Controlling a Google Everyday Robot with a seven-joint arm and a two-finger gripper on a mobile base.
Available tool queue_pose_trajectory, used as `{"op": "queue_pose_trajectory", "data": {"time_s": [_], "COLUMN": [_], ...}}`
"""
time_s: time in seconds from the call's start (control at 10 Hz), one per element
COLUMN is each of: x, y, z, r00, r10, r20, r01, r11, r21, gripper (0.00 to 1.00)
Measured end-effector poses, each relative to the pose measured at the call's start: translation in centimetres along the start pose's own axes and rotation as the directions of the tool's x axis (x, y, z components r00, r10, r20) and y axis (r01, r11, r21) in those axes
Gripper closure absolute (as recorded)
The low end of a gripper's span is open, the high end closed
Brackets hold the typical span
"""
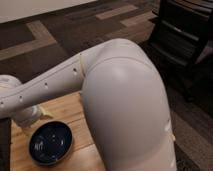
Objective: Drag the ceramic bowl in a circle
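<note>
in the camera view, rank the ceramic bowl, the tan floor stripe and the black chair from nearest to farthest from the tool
The tool is at the left, over the wooden table.
1. ceramic bowl: just below and right of it, on the table.
2. tan floor stripe: beyond the table, upper left.
3. black chair: far upper right.

Arm casing (125, 107) recorded as smooth, off-white, slightly glossy plastic. The nearest segment is seen as a large bulbous housing with soft highlights. A narrower tubular link (47, 89) is joined to it along a thin seam. A row of small dark dots, possibly screw recesses, is noted along that link. A rounded white joint cap (7, 83) is seen at the left edge. The gripper (27, 116) is noted beneath the link's far end, low at the left, cased in the same white.
</note>
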Motion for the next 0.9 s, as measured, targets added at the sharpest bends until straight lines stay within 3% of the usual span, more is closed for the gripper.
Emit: {"op": "queue_pose_trajectory", "data": {"time_s": [0.2, 0.3, 0.5, 0.7, 0.9], "x": [1.3, 2.8, 5.1, 7.1, 7.7], "y": [3.5, 5.2, 8.3, 9.8, 9.9], "z": [-1.6, -1.5, 0.8, 3.4, 4.5], "r00": [1.0, 1.0, 0.999, 0.994, 0.991], "r10": [-0.017, -0.005, 0.0, 0.011, 0.02], "r20": [0.012, -0.004, -0.049, -0.108, -0.134], "r01": [0.017, 0.005, -0.004, -0.025, -0.039], "r11": [1.0, 1.0, 0.997, 0.992, 0.989], "r21": [-0.003, -0.015, -0.071, -0.124, -0.141], "gripper": [0.35, 0.35, 0.35, 0.35, 0.35]}}
